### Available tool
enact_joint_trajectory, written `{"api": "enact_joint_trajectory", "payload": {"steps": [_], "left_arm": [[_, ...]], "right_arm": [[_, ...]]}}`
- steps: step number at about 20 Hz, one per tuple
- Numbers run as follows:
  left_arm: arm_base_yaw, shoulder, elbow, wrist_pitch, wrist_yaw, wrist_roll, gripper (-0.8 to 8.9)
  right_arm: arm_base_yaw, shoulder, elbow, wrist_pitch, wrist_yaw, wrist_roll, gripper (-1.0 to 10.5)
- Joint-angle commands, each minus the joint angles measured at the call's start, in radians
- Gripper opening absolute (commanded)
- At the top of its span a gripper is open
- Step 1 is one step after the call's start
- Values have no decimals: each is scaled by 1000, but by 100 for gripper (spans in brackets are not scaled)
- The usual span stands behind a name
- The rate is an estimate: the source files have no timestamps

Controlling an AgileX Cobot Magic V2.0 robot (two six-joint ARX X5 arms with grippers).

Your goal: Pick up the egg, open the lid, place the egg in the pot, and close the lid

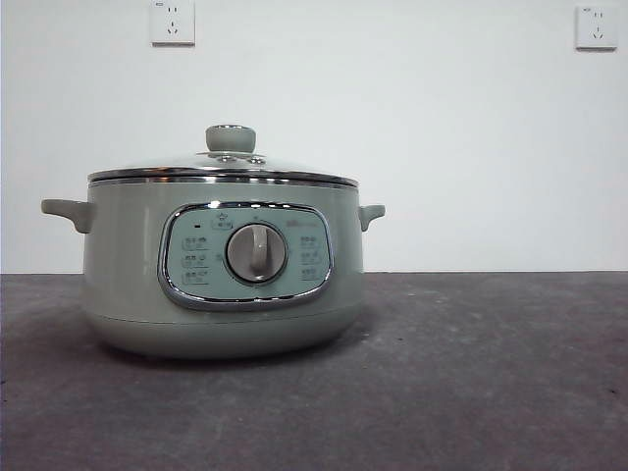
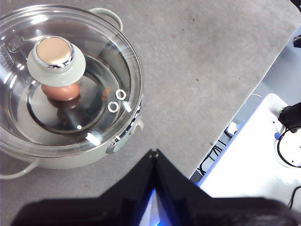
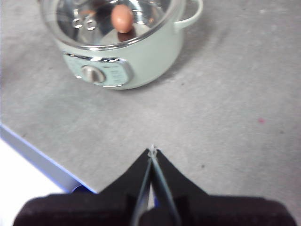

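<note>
1. Worktop [image 1: 491,373]: grey, mottled, carries everything. Both my arms are pulled back off it; the front view shows neither.
2. Pot [image 1: 221,275]: sage-green, upright, dial facing the front camera. It sits well apart from my right gripper [image 3: 153,151] and nearer to my left gripper [image 2: 154,153], which is also well clear of it.
3. Lid [image 2: 70,80]: seated flat on the pot's rim, knob on top, no gap visible. Looks closed.
4. Egg [image 2: 61,92]: inside the pot, on the steel floor, seen through the glass, half hidden under the knob in the left wrist view. In the right wrist view it shows as an oval near the pot's middle; its long axis I can't call with any confidence.
5. Jaws: both pairs pressed together, tips meeting, holding nothing.
6. Judgement: egg in, lid on, so the task reads as done. If anything needed redoing, the knob lies ahead of my left jaws, so left arm is the closer one.
</note>
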Motion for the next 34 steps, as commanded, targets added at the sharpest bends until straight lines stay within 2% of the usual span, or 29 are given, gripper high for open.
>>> {"api": "enact_joint_trajectory", "payload": {"steps": [1,6,8,9,14,17,21,24,27,29,34], "left_arm": [[-2,-3,1,1,1,5,-4],[-2,-3,1,19,-3,5,-3],[-2,-3,1,44,-2,47,-3],[-2,-3,1,55,-2,31,-3],[18,-13,0,312,1,33,-3],[109,-67,0,428,5,90,-3],[288,-206,-44,479,6,107,-3],[423,-370,-225,624,5,119,-3],[519,-560,-514,827,-6,128,-3],[552,-660,-704,912,-6,123,-3],[573,-870,-1135,1084,-38,32,-3]], "right_arm": [[2,1,-10,4,7,-4,2],[2,1,-10,4,7,-4,2],[2,1,-10,4,7,-4,2],[1,1,-10,3,7,-4,2],[2,1,-10,4,7,-4,2],[1,1,-10,4,7,-4,2],[2,1,-10,4,7,-4,2],[2,1,-10,4,7,-4,2],[2,1,-10,4,7,-4,2],[2,1,-10,4,7,-4,2],[2,1,-10,5,7,-4,2]]}}
